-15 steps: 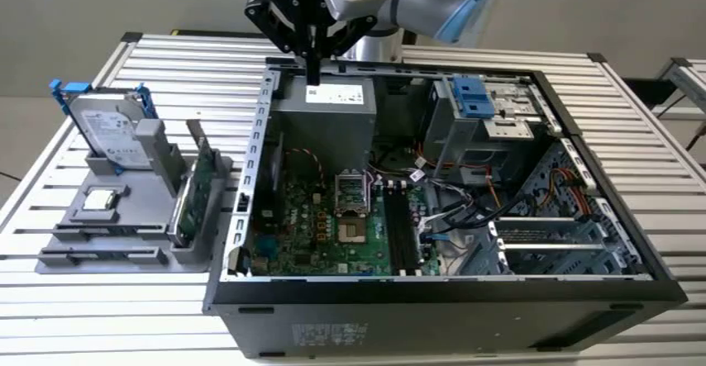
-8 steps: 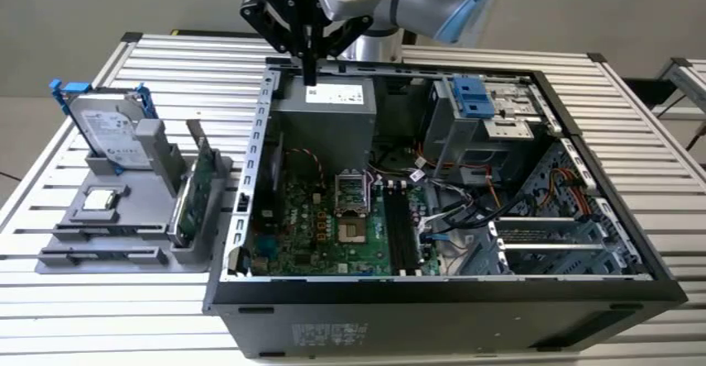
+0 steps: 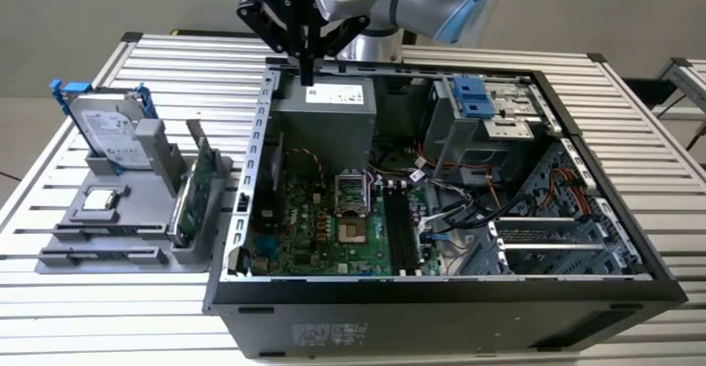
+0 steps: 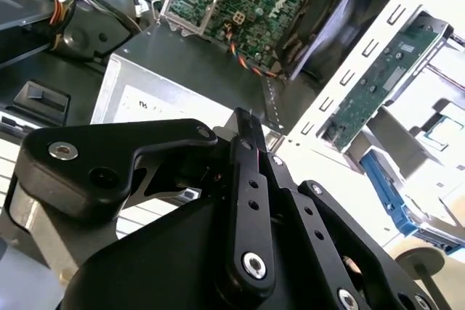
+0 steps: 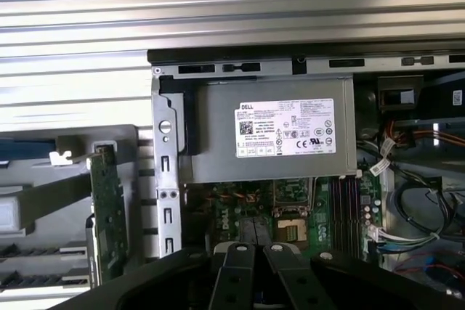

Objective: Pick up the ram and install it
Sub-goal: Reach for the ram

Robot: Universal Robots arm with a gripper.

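Note:
The expansion card is a thin green board standing on edge in the grey holder point(image 3: 121, 234) at the exterior view's left, beside the open computer case point(image 3: 441, 292). The card shows in both wrist views too, as a narrow green board point(image 4: 370, 85) point(image 5: 109, 208). My gripper point(image 3: 306, 77) hangs above the case's back left corner, over the grey power supply point(image 3: 320, 110), well apart from the card. Its fingers point(image 4: 247, 143) are shut together with nothing between them. The motherboard's dark memory slots point(image 3: 399, 234) lie inside the case.
A silver hard drive in a blue bracket point(image 3: 108, 126) stands at the back of the holder, with a small square chip point(image 3: 99, 199) in front of it. Cables point(image 3: 464, 209) and drive bays point(image 3: 485, 106) crowd the case's right side. The slatted metal table point(image 3: 188, 60) surrounds everything.

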